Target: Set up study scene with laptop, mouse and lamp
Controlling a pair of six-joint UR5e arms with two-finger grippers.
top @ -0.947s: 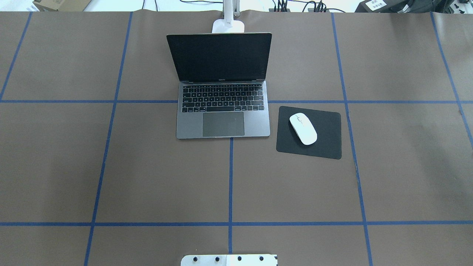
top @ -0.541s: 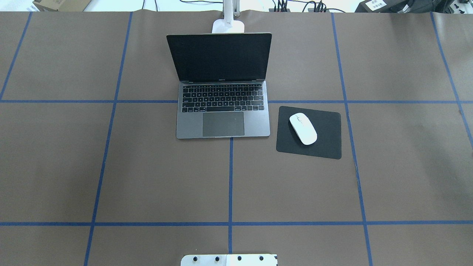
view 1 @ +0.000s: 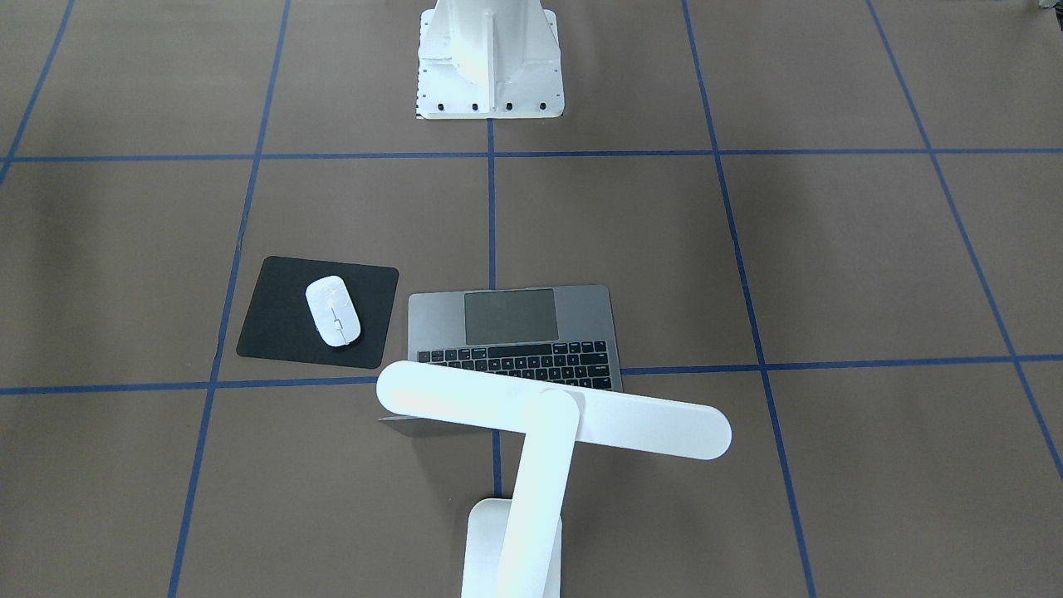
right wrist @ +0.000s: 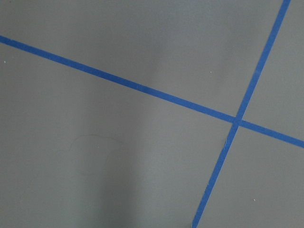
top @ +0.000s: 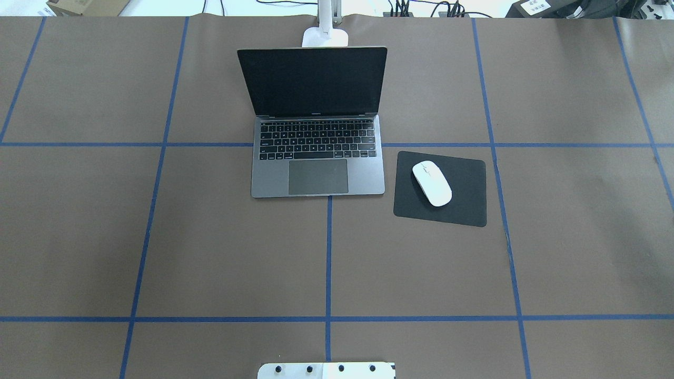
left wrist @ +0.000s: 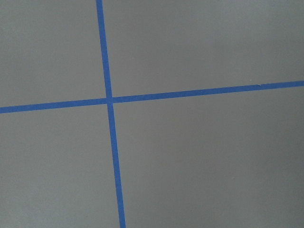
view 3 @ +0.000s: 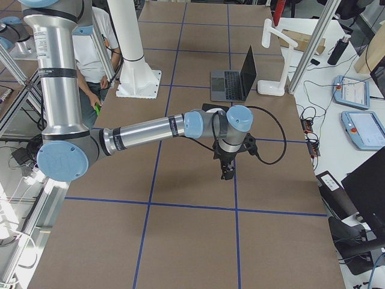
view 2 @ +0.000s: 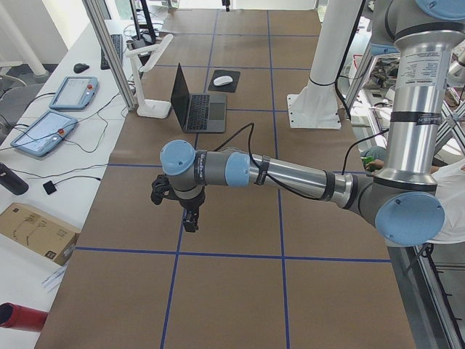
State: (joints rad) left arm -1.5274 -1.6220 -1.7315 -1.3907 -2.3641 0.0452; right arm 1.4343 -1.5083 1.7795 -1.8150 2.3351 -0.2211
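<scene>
The laptop stands open at the table's far middle, screen dark; it also shows in the front view. The white mouse lies on a black pad to the laptop's right. The lamp stands behind the laptop: its base shows overhead, and its bar head is up behind the screen. My left gripper hovers over bare table far from these things. My right gripper does the same at the other end. I cannot tell whether either is open or shut.
The white bolted pedestal stands at the table's near edge by the robot. Blue tape lines cross the brown table cover. Teach pendants and cables lie on the side bench. A person stands behind the right arm.
</scene>
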